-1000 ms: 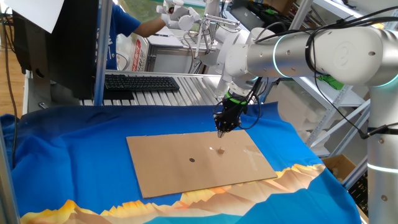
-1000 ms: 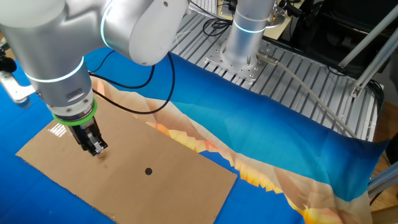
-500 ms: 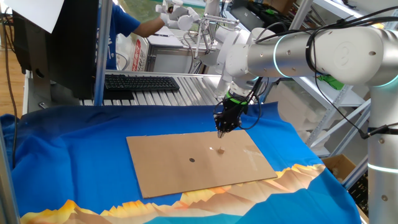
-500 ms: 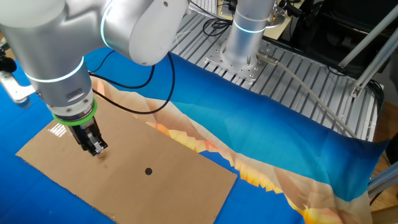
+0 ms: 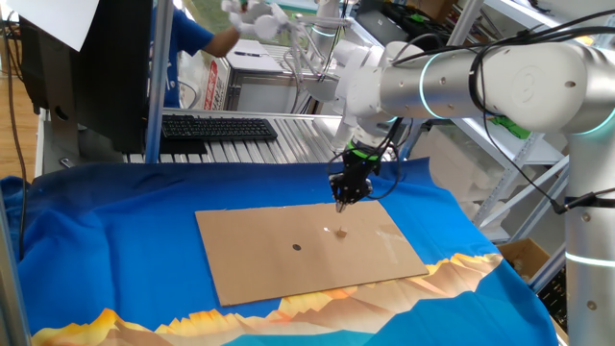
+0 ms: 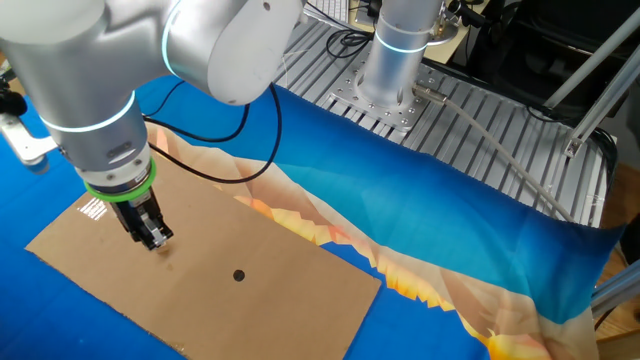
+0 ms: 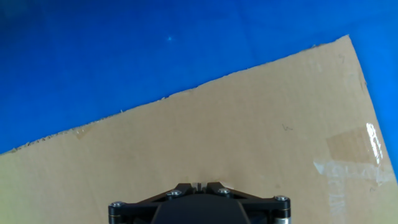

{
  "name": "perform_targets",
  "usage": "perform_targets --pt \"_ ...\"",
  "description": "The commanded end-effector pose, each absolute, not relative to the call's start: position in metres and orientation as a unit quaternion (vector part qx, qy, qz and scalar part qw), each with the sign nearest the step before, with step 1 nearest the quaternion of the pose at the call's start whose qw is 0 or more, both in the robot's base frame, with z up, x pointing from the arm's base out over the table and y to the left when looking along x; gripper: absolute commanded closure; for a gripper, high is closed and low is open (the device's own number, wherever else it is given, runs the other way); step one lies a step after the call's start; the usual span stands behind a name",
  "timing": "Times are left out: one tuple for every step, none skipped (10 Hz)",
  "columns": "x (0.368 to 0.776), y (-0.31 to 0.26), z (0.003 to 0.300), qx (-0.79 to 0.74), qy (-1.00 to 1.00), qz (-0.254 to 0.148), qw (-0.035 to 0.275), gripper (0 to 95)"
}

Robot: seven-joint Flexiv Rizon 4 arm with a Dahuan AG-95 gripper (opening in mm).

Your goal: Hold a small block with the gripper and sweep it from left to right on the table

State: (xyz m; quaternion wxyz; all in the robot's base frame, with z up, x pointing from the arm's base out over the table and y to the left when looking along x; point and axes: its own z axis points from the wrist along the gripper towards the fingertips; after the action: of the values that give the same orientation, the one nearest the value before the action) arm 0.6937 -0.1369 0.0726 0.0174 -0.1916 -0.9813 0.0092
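**A:** Where is the small pale tan-whitish block [image 5: 340,231]?

**B:** It lies on the flat brown cardboard sheet [image 5: 259,264], a tiny light speck to the right of the small dark round dot [image 5: 296,247]. The small black two-finger gripper with the bright green ring [image 5: 340,204] hangs above the sheet, with the speck a little in front of its tips and apart from them. In the other fixed view I cannot make the block out at all.

**A:** And the fingers?

**B:** They look drawn close together, pointing down, but I cannot tell whether anything sits between them. The hand view shows only the black linkage of the gripper [image 7: 199,202], with partly taped cardboard and blue cloth beyond it.

**A:** What could go wrong?

**B:** The piece is far smaller than the gripper, so I judge a slight sideways error on the descent would make the tips close beside it or flick it away. Coming down too far would press the tips into the cardboard. The sheet rests loose on the bright blue cloth-covered table [image 5: 115,240], so a dragging sweep could shift the sheet rather than the block.
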Motion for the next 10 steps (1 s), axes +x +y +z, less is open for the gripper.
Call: perform_targets --pt "0.6941 -0.1375 0.0730 -0.195 -0.981 0.010 0.020 95.0" --pt "0.6941 -0.1375 0.0730 -0.199 -0.980 0.007 0.019 95.0" --pt "0.6941 -0.1375 0.0730 -0.203 -0.979 0.002 0.021 95.0" --pt "0.6941 -0.1375 0.0730 -0.210 -0.977 -0.009 0.023 95.0" --pt "0.6941 -0.1375 0.0730 -0.213 -0.977 -0.009 0.024 95.0" --pt "0.6941 -0.1375 0.0730 -0.223 -0.975 -0.008 0.025 95.0" --pt "0.6941 -0.1375 0.0730 -0.228 -0.973 -0.007 0.025 95.0" --pt "0.6941 -0.1375 0.0730 -0.230 -0.973 -0.007 0.026 95.0" --pt "0.6941 -0.1375 0.0730 -0.233 -0.972 -0.005 0.031 95.0" --pt "0.6941 -0.1375 0.0730 -0.236 -0.971 -0.004 0.034 95.0"
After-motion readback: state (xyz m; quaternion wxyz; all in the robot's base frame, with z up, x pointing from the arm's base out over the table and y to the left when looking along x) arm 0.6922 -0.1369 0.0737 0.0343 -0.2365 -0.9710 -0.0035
